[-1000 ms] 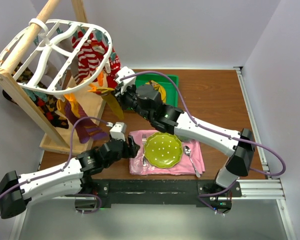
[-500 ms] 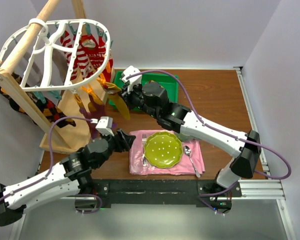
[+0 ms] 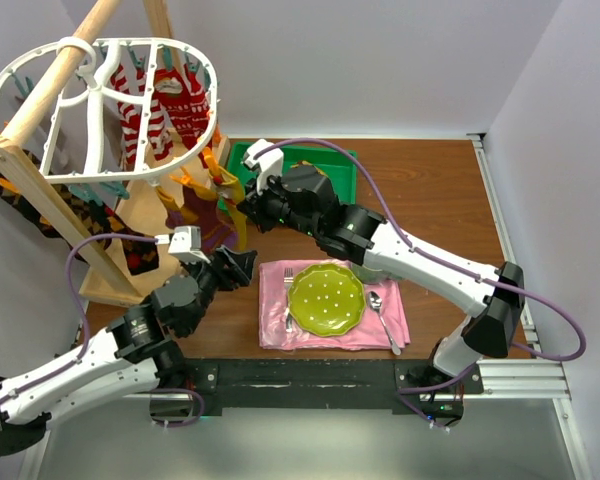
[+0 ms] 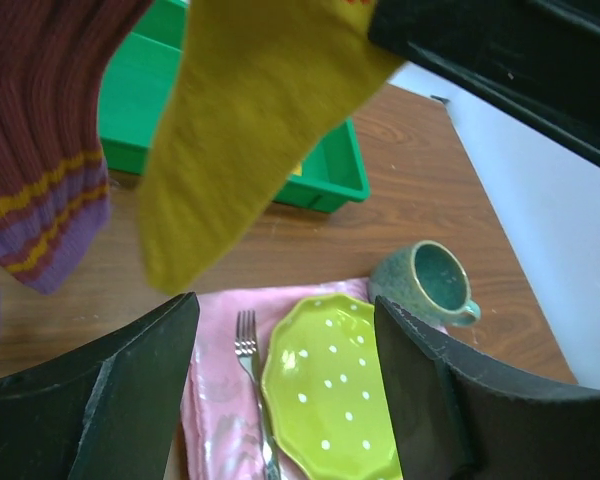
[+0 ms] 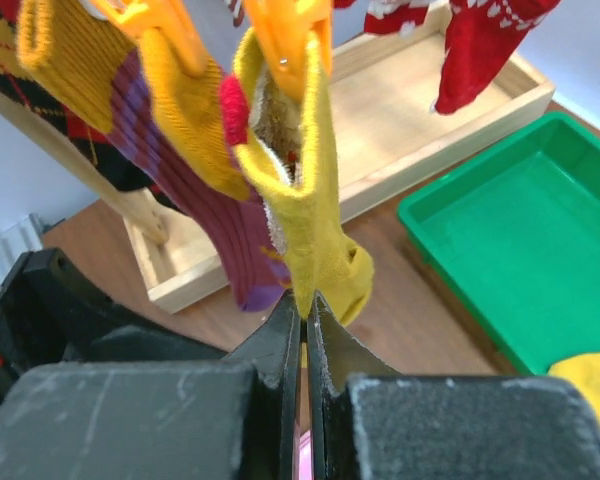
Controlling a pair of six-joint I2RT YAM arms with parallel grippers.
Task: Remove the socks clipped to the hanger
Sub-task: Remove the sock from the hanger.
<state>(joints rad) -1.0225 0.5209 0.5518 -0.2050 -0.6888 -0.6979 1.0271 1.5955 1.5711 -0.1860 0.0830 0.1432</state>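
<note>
The right pincer (image 3: 248, 206) is pinching shut on a lower part of the yellow sock (image 5: 302, 200), its two fingers pressing together with the fabric's edge caught between them. The sock's open cuff is hanging above from an orange clip (image 5: 292, 35) on the white hanger (image 3: 100, 90). The left pincer (image 4: 280, 390) is standing wide open and gripping nothing, and it is sitting low and near the same sock, whose free end is dangling just ahead of its fingers rather than between them. A maroon sock (image 4: 40, 130) with yellow and purple bands is hanging just beside the yellow one, and red-and-white striped socks (image 3: 170, 100) and a dark argyle sock (image 3: 80, 205) are hanging from other clips around the frame. The hanger is hooking, tilted, over the pole of a wooden rack (image 3: 95, 20) that is standing at the far left of the brown wooden tabletop (image 3: 430, 190). A green tray (image 3: 340, 165) is lying behind the right arm. Nearer the bases, a pink cloth (image 3: 280, 325) is lying spread under a lime-green dotted plate (image 3: 325, 295), with a fork (image 3: 289, 295) to its left and a spoon (image 3: 380, 310) to its right. A teal mug (image 4: 430, 280) is showing beside the plate in the left wrist view. Pale walls are closing in the back and right sides.
</note>
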